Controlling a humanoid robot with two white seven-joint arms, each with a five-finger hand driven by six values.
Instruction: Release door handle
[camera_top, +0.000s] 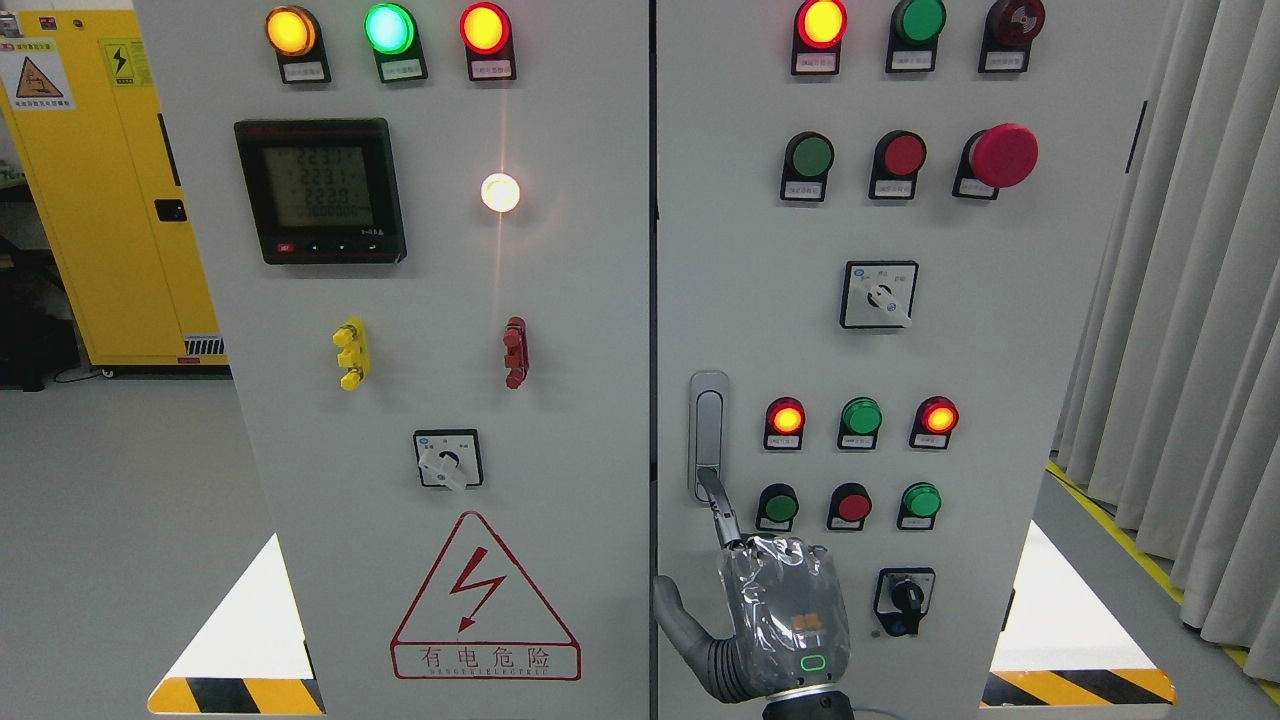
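1. Handle position: the door handle is a slim silver swing handle set vertically at the left edge of the right cabinet door, just beside the centre seam and at about 9 o'clock from the upper row of lit indicator lamps.
2. Contact: my right hand sits directly below the handle, at its 6 o'clock. One extended finger reaches up and touches the handle's lower end; the thumb juts out toward 9 o'clock, near the seam. My other fingers are hidden behind the back of the hand, so I cannot tell how they lie. I judge the hand to be in light fingertip contact, not a full grip.
3. Release method: I should straighten the finger first, then draw the hand toward 6 o'clock and away from the panel, so nothing drags the handle flap outward.
4. Clearance: the lower push buttons lie at 3 o'clock from my fingertip, close by. The key switch sits just beside the hand at 3 o'clock. I must avoid any sideways sweep to the right.
5. Thumb check: keep the thumb clear of the seam during withdrawal.
6. Left arm: not visible.
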